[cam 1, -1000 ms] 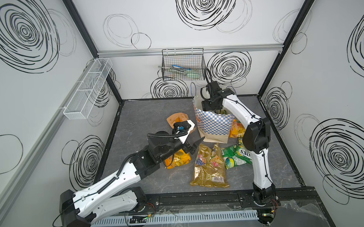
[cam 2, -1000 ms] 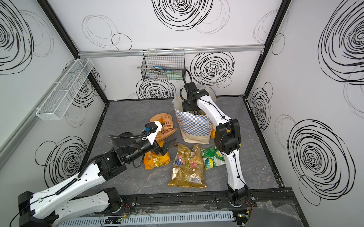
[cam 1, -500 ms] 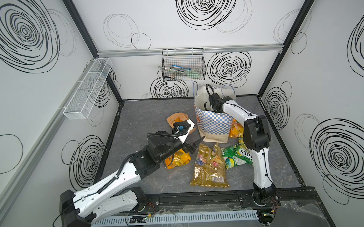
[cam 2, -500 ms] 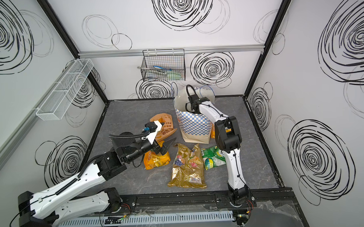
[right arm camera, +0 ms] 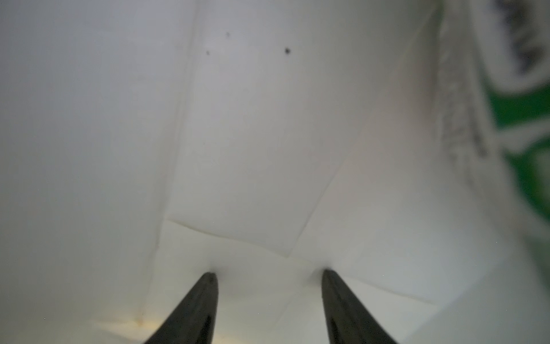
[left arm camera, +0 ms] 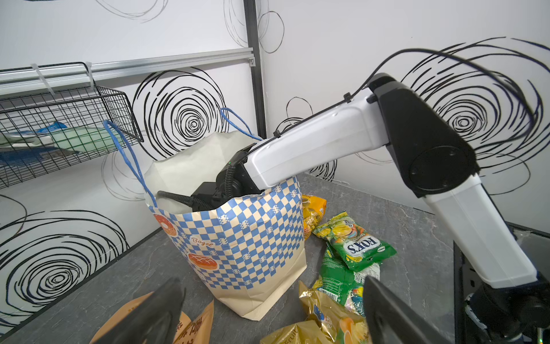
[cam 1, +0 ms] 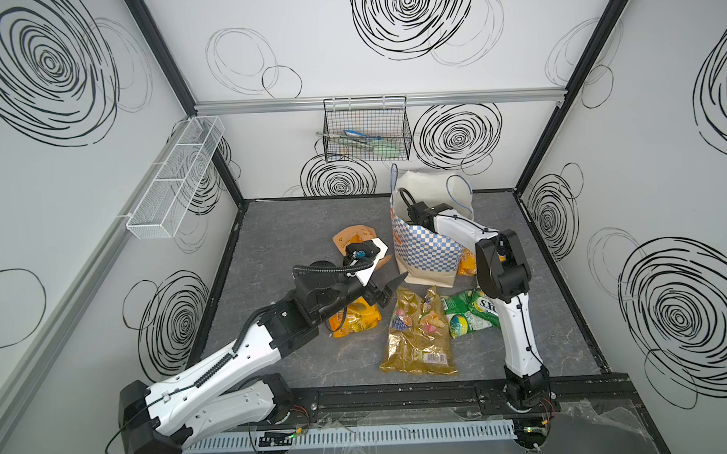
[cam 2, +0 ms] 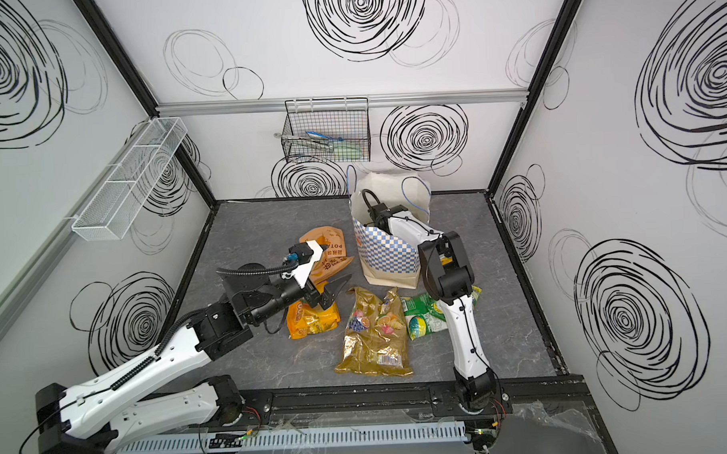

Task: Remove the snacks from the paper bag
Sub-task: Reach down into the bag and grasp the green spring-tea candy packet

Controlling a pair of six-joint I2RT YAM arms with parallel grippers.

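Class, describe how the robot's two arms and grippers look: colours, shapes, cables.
The left arm and right arm have white shells, black joint housings and black bases. A black ribbed cable loops over the left wrist; a thin black wire runs along the right arm. The left gripper and right gripper each have two black tapering fingers.

Lab test cell: swirl-marked white walls [cam 1: 389,69], black frame posts [cam 1: 161,56].
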